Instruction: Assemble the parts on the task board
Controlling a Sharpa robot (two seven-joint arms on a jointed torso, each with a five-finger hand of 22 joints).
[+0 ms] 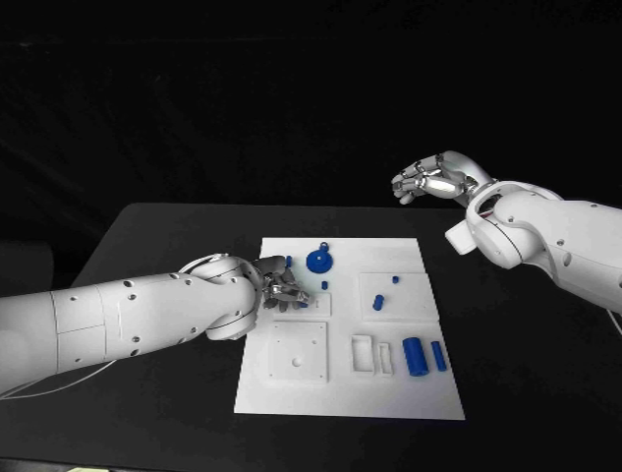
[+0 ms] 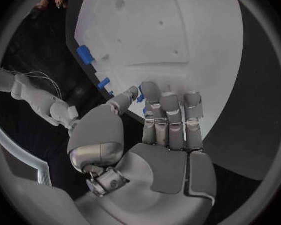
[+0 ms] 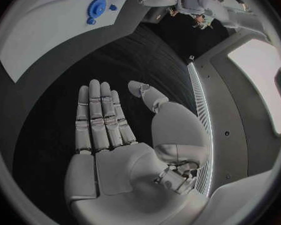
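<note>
The white rectangular task board (image 1: 351, 393) lies in the middle of the black table (image 1: 169, 236), and the left hand (image 1: 280, 288) works low over the board's left edge, about level with its middle, while the right hand (image 1: 431, 180) hangs above the table's far right corner, well apart from the board. In the left wrist view the left hand's (image 2: 168, 120) fingers lie side by side and pressed close, with the thumb brought across toward them; a small blue piece (image 2: 141, 98) shows at the fingertips, but whether it is pinched or merely touched cannot be told. In the right wrist view the right hand (image 3: 106, 130) is half open, its fingers gently curled and slightly parted, holding nothing. Other parts lie untouched: a blue round disc with a tab (image 1: 320, 261) on the board's far half, two small blue pegs (image 1: 378, 300) on a raised white square right of centre, and a blue cylinder (image 1: 414, 356) beside a blue bar (image 1: 438, 356) toward the near right, next to white rectangular frames (image 1: 371, 354). A raised white plate with holes (image 1: 297, 353) sits at the near left. The step in hand is judged to be picking up, or seating, the small piece under the left fingertips, so the task seems at an early stage. The next move probably calls for a secure pinch on that piece, then careful alignment with its socket before pressing down.
</note>
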